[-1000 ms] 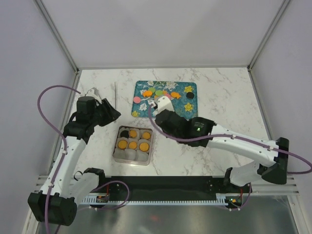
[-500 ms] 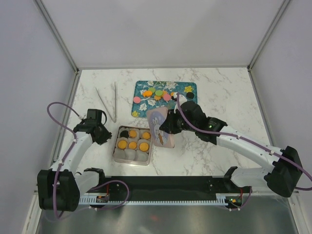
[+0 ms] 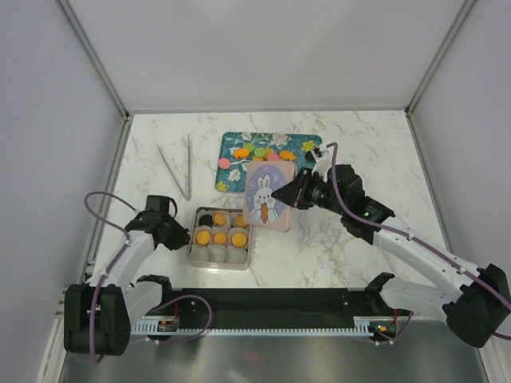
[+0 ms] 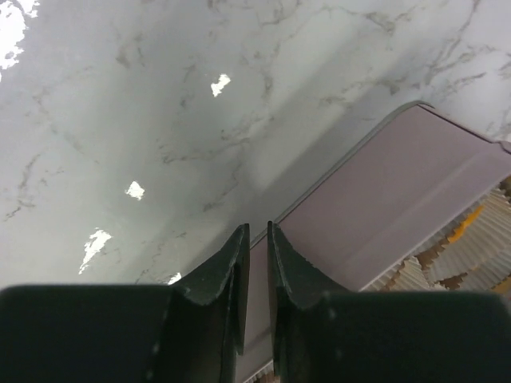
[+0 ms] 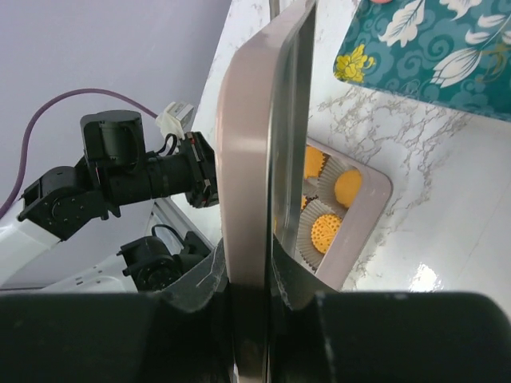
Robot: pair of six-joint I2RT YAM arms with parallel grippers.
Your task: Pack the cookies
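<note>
**Top external: lid up, tin part filled**

Gripping lid [image 3: 267, 197] by its edge with right gripper [image 3: 281, 194], tilted over bench centre, just right of tin [image 3: 188, 254]. Pressing left gripper [image 3: 184, 236] against tin's left wall, fingers almost together, holding nothing. Counting six cookies [image 3: 217, 237] in cups near front edge, front row bare. Seeing more on tray [image 3: 275, 140] toward far edge. Judging packing unfinished. Little room between lid and tin; tongs [image 3: 177, 167] far-left, well apart.

Metal tongs [image 3: 189, 167] toward left edge of marble tabletop [image 3: 375, 140], legs splayed. Teal floral tray [image 3: 230, 140] near far edge, centre.
</note>
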